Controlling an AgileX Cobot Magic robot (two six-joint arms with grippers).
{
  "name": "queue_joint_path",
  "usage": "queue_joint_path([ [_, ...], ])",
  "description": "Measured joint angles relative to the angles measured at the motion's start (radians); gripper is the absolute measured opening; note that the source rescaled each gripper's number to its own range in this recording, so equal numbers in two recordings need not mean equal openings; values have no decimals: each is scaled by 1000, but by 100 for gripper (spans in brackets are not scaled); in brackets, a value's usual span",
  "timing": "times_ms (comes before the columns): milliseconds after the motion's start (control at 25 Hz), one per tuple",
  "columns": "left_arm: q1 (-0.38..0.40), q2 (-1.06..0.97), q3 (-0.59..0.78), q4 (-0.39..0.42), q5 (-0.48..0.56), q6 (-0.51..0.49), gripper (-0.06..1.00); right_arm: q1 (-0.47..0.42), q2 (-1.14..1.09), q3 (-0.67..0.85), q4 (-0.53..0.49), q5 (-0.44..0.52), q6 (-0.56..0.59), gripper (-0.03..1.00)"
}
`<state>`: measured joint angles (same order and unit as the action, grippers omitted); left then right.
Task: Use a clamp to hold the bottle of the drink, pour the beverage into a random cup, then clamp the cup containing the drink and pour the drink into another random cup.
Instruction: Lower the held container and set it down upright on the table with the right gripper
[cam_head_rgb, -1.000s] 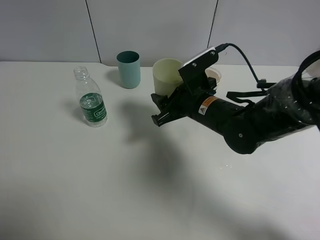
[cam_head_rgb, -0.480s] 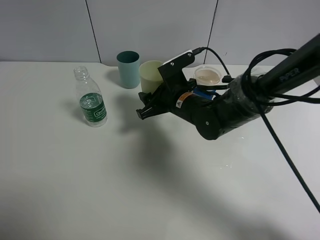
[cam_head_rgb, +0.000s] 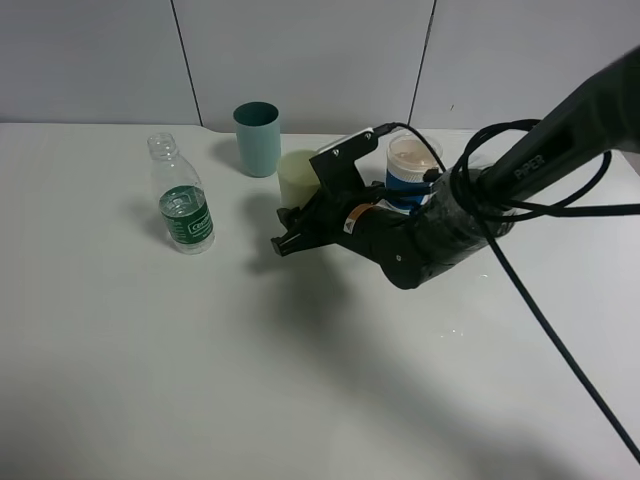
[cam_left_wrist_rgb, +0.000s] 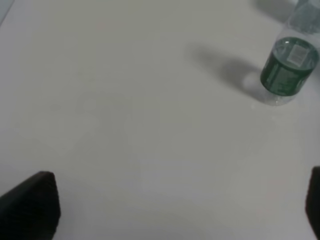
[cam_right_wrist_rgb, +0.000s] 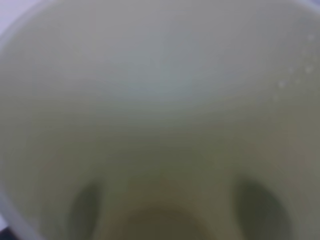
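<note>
The right gripper (cam_head_rgb: 290, 228) reaches across the table (cam_head_rgb: 150, 380), and its jaws are closed. Judging by how the pale yellow-green cup (cam_head_rgb: 297, 176) stands tight against the fingers and fills the whole right wrist view, the gripper has this cup clamped low on its wall. I cannot tell whether the base is on the table or lifted.

Seen from the high camera, the cup is towards the back of the table, about midway across. The bottle (cam_head_rgb: 183, 208) stands upright and uncapped at its 9 o'clock, well apart. The teal cup (cam_head_rgb: 257, 138) is at its 11 o'clock. The white cup with a blue band (cam_head_rgb: 411, 172) is at its 3 o'clock, behind the arm.

The left gripper (cam_left_wrist_rgb: 172, 205) hangs wide open and empty over bare table, with the bottle at its 1 o'clock.

- **Weight and stiffness:** The cup looks like thin plastic, so it is probably light and likely to flex under a hard squeeze.
- **Surface:** The smooth taper could let the cup slip down through the jaws, and the small droplets (cam_right_wrist_rgb: 300, 75) on the wall suggest it is wet.
- **Hold:** The best grip is probably across the middle of the wall with moderate pressure, leaving the rim clear on the side towards the white cup.
- **Contents:** How much beverage is inside cannot be seen, so the tilt is best made slowly.
</note>
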<state>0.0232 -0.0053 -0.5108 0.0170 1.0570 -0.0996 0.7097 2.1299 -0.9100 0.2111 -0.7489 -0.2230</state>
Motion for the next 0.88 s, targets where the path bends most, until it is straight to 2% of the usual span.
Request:
queue_joint_path([
  [120, 0, 0, 0, 0, 0, 0, 100, 0, 47, 0, 0, 0, 1, 1],
  [440, 0, 0, 0, 0, 0, 0, 100, 0, 97, -6, -15, -105, 1, 1],
  [880, 0, 0, 0, 0, 0, 0, 100, 0, 97, -6, -46, -109, 1, 1],
])
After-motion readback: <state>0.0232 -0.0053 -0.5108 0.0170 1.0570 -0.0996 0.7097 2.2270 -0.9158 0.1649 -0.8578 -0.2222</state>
